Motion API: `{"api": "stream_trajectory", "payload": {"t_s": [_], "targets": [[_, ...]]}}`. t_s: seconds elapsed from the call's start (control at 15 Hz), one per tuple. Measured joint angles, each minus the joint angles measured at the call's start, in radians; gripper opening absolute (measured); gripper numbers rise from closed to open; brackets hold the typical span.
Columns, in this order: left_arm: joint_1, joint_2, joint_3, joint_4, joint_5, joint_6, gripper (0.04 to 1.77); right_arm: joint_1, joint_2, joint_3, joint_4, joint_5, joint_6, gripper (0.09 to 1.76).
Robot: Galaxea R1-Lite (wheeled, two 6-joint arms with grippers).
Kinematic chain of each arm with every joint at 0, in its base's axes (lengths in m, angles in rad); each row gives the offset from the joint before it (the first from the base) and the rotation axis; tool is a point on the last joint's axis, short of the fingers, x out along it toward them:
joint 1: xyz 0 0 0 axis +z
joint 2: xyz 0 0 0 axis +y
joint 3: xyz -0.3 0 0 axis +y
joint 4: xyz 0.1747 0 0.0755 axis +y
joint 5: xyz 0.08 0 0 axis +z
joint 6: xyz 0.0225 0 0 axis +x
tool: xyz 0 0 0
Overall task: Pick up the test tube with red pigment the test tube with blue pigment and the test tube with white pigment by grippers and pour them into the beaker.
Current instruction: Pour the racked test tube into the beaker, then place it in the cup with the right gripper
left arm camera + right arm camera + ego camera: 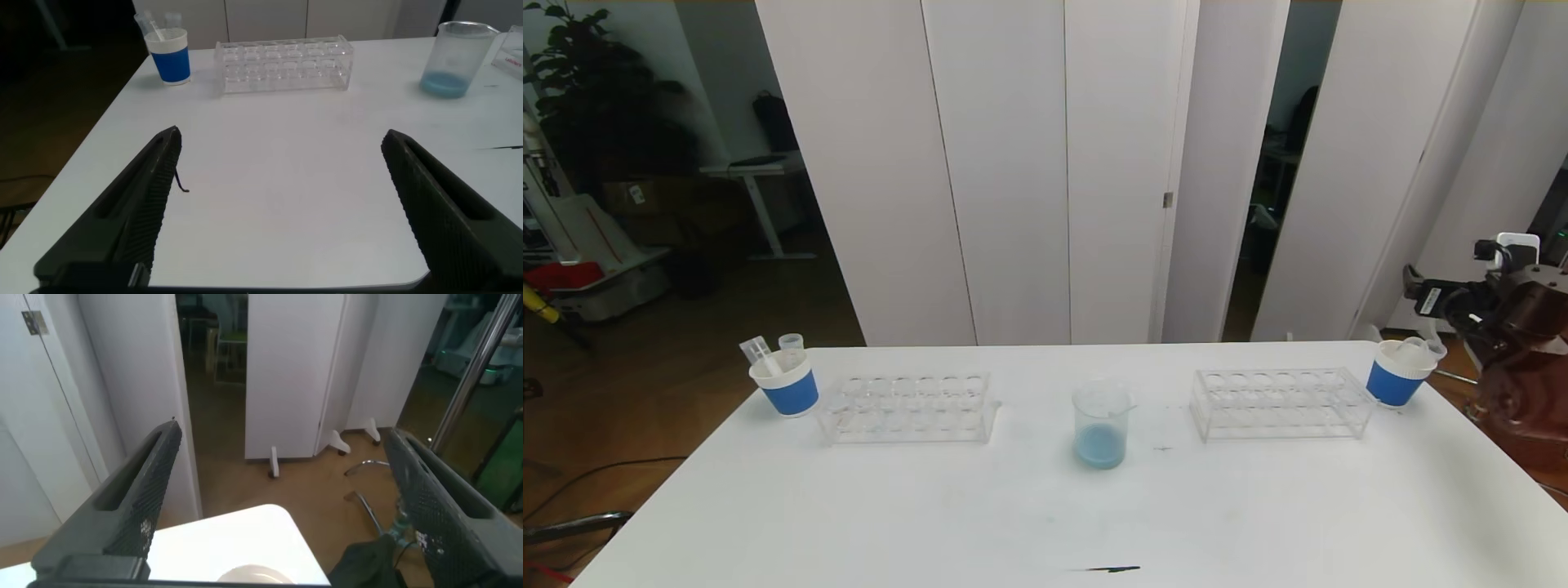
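Bare white bench [931, 523] fills the foreground; neither arm reaches over it in the head view. Left hand [282, 204], seen in its own wrist view, hovers low over the near bench with fingers spread wide and nothing between them. Beyond it, mid-bench, stands the beaker [1101, 425], upright, holding pale blue liquid. Two clear racks flank it: left rack [907, 407] and right rack [1281, 402], both apparently empty. At the far corners sit two blue-and-white paper cups: left cup [785, 382], with clear tubes [760, 353] leaning out of it, and right cup [1396, 373]. Right hand [282, 498], likewise spread and empty, is held beyond the bench's far right corner, facing the white partition panels [1013, 163]. No red, blue or white pigment can be made out in any tube. Judged from position, the beaker lies ahead and to the right of the left hand, the nearer one.
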Motion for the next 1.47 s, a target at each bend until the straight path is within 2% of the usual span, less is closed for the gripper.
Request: {"api": "stream_trajectory", "payload": {"t_s": [0.33, 0.6, 1.07, 1.47], "targets": [[0.0, 0.0, 0.0, 0.0, 0.0, 0.0, 1.75, -0.001, -0.203, 0.019, 0.17, 0.013, 0.004, 1.75], [0.0, 0.0, 0.0, 0.0, 0.0, 0.0, 1.75, -0.004, -0.444, 0.091, 0.32, 0.093, 0.006, 1.75], [0.0, 0.0, 0.0, 0.0, 0.0, 0.0, 1.75, 0.008, -0.881, 0.416, 0.411, 0.254, 0.015, 1.75], [0.0, 0.0, 0.0, 0.0, 0.0, 0.0, 1.75, 0.034, -1.317, 0.716, 0.615, 0.279, 0.069, 1.75]]}}
